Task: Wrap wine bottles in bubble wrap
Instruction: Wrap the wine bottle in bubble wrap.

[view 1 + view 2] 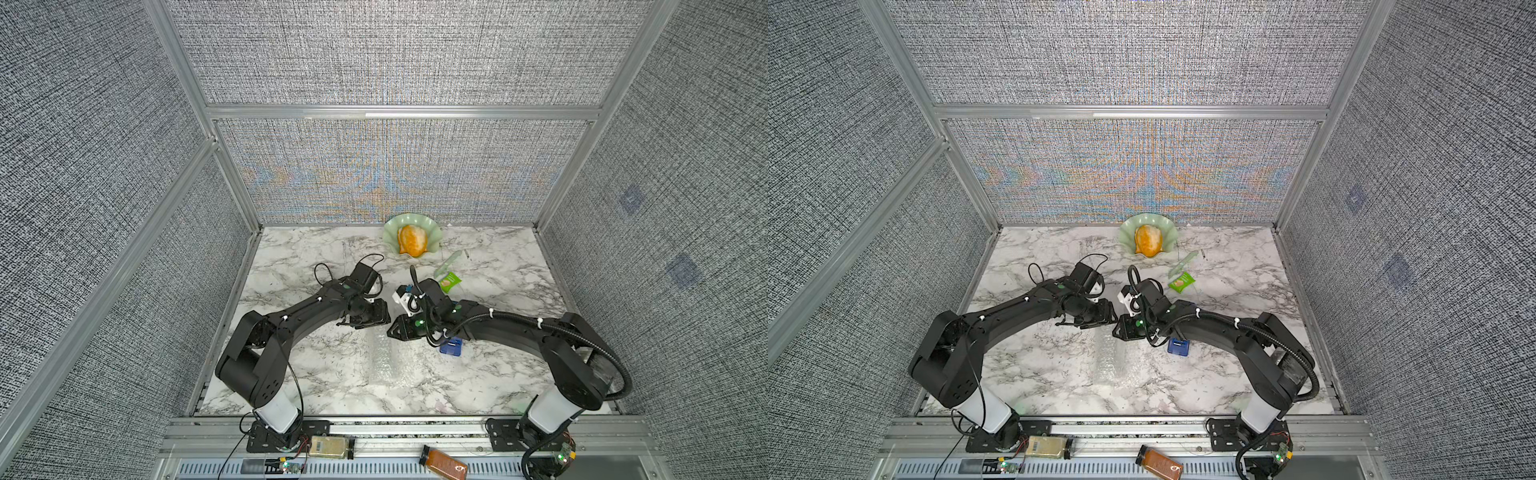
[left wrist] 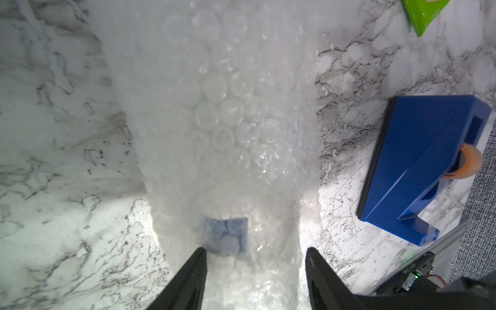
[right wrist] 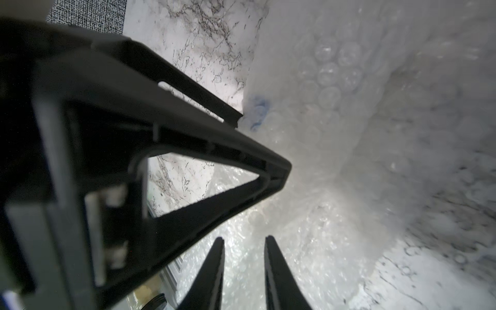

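The blue tape dispenser (image 1: 452, 347) sits on the marble table (image 1: 332, 382). Just beside it, on the side toward the left arm, lies the bubble wrap (image 1: 386, 363), rolled into a whitish, crinkly bundle that shows in both top views. The bottle (image 2: 225, 236) is inside that bundle. From the left wrist camera all I can make out of it is its blue label, blurred through the bubbles, at the end of the roll under the grippers. The wrap hides the rest of the glass.

Both arms reach in and meet over that end of the bundle, close to the tape dispenser, and the right arm's wrist and cables cover part of the dispenser from above. The left gripper (image 2: 255, 252) has its fingers spread wide over the roll, with the label just ahead of one tip. I can't tell whether they press on the wrap. The right gripper (image 3: 244, 239) comes at the wrap from the dispenser's side. Its two fingers are close together with only a narrow slit between them, and I can't tell whether a fold of wrap is caught there. In the right wrist camera the left gripper looms close, its tips at the wrap near the label.

Beyond the tape dispenser, toward the back wall, lies a green packet (image 1: 449, 281). Farther back is a shell-shaped green dish (image 1: 411, 239) holding something orange. A brown jar (image 1: 442, 459) lies off the table by the arm bases.
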`<state>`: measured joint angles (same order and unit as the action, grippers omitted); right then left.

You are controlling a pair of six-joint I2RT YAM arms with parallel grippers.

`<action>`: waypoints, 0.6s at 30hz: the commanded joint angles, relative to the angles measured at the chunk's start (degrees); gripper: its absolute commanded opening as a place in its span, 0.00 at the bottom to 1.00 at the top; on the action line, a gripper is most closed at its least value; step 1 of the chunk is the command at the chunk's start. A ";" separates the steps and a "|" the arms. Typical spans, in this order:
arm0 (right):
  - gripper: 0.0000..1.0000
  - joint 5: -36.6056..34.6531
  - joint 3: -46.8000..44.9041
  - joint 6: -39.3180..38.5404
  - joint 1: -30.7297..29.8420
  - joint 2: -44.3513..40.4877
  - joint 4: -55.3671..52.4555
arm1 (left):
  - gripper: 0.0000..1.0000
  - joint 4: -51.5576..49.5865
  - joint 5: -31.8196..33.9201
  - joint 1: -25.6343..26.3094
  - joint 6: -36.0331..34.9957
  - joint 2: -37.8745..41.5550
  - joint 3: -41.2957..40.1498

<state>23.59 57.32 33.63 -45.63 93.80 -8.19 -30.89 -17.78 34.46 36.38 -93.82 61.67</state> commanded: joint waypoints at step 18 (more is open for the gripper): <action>0.43 -17.86 -3.76 -9.07 21.71 -22.54 -30.65 | 0.62 -2.44 6.83 5.93 -8.87 4.54 8.13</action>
<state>7.53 54.98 25.80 -26.83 73.80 -34.11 -36.71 -12.29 38.15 30.61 -89.38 69.54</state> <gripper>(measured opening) 0.422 0.623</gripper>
